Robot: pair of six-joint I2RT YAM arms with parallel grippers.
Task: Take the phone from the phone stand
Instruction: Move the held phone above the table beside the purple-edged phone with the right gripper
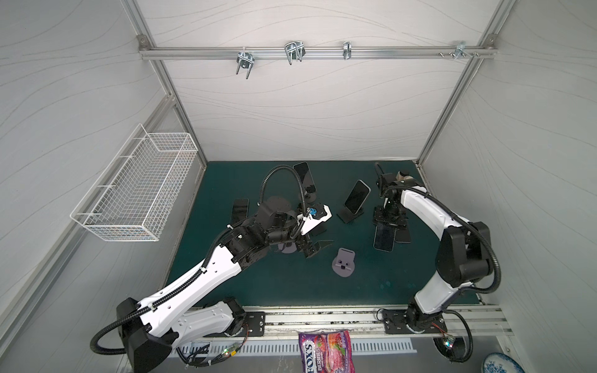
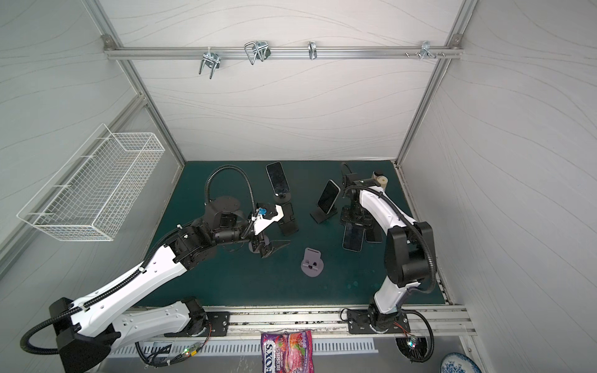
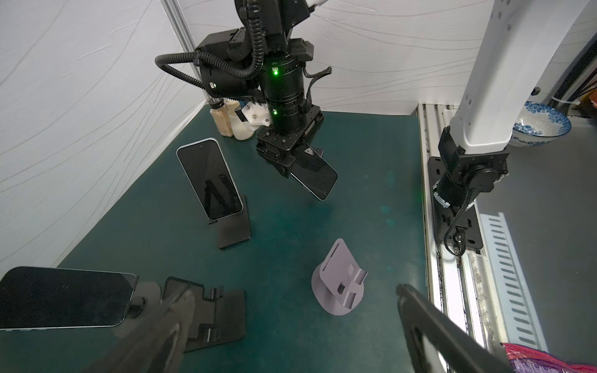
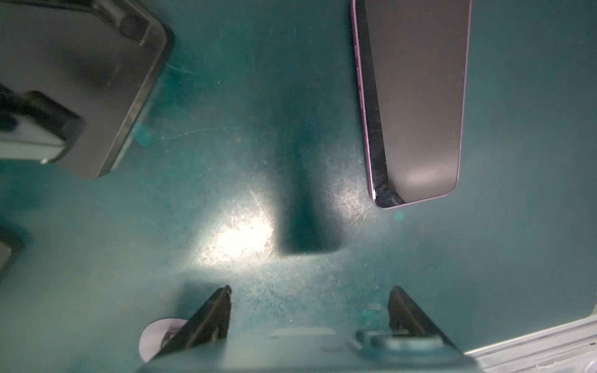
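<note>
Left wrist camera view: the right gripper (image 3: 290, 165) is clamped on one end of a dark-screened phone (image 3: 318, 179). The phone hangs tilted, clear of the green mat (image 3: 290, 232) and off every stand (its shadow falls on the mat directly below). In the right wrist view the gripper's fingers (image 4: 208, 318) bracket the blurred near end of that phone, while a purple-edged phone (image 4: 416, 97) lies flat on the mat just beside it. Near the right gripper, a white-rimmed phone (image 3: 210, 179) leans back on a black stand (image 3: 234, 231). Closer to the front rail, a lilac stand (image 3: 339, 284) sits by itself on the mat. The left gripper (image 1: 319, 248) hovers low over the middle of the mat in both top views, its jaws spread wide and gripping nothing. Just beside it are a folding black stand (image 3: 210, 316) and a mounted phone (image 1: 305, 179) fixed to a round-based holder (image 1: 311, 195) toward the back wall. A flat phone (image 1: 239, 211) lies on the mat on the left side of the workspace. A white wire basket (image 1: 139, 184) hangs on the left wall, and a bag of sweets (image 1: 326, 350) lies past the front rail.
</note>
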